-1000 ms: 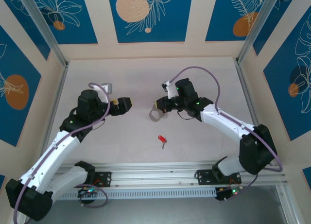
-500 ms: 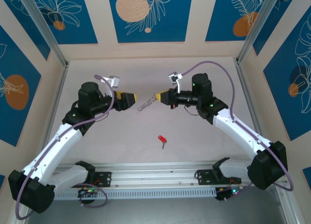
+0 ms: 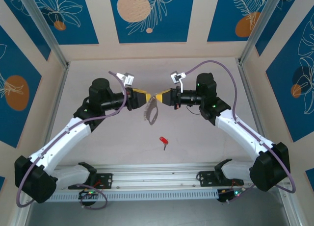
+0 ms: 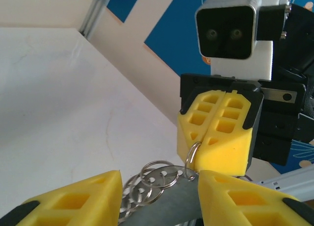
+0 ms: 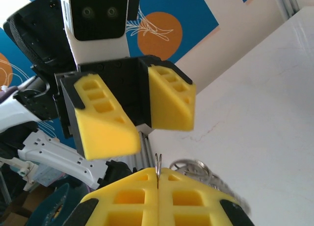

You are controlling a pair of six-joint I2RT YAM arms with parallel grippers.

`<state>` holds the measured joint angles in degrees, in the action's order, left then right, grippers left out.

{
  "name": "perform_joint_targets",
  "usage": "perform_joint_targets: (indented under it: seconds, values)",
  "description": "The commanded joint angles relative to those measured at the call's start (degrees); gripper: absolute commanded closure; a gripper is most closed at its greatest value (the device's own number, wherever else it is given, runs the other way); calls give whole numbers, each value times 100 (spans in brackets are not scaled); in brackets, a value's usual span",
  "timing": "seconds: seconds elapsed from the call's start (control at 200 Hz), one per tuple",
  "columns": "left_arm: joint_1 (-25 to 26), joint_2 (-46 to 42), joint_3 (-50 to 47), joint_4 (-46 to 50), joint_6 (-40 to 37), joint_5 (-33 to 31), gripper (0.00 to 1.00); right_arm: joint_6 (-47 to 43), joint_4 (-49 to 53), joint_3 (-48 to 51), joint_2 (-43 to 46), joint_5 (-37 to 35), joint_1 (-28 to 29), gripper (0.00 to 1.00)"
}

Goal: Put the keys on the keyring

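Note:
My right gripper (image 3: 160,96) is shut on a small silver ring at the end of the keyring (image 3: 151,112) and holds it in the air above the table's middle. The grey oval loop (image 4: 171,206) and its string of silvery rings (image 4: 153,179) hang from that grip. My left gripper (image 3: 145,100) faces the right one nose to nose. Its yellow jaws stand apart on either side of the grey loop, and I cannot tell whether they touch it. The red-headed key (image 3: 163,139) lies on the table below, nearer the front. The right wrist view shows the pinched ring (image 5: 158,167) and the left gripper (image 5: 144,130).
The white table (image 3: 206,138) is walled at the back and both sides by blue patterned panels. An aluminium rail (image 3: 157,179) runs along the near edge by the arm bases. Purple cables loop above both wrists.
The right gripper lifted the keyring higher and turned to face left. The left gripper moved right until it met the keyring, and its jaws narrowed around the grey loop.

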<state>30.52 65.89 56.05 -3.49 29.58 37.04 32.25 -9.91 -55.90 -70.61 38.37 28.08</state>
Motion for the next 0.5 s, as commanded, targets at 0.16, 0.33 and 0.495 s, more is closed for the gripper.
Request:
perform_joint_targets:
  seconds: [0.16,0.33,0.495]
  values:
    - [216,46,143,-471,-62,-8,57,304,-395,138,19,180,-30,100]
    - [278,106,132,-606,-14,-38,61,421,-555,203,38,171,-36,100]
    - [357,147,81,-806,61,-38,65,457,-582,222,46,144,-31,100]
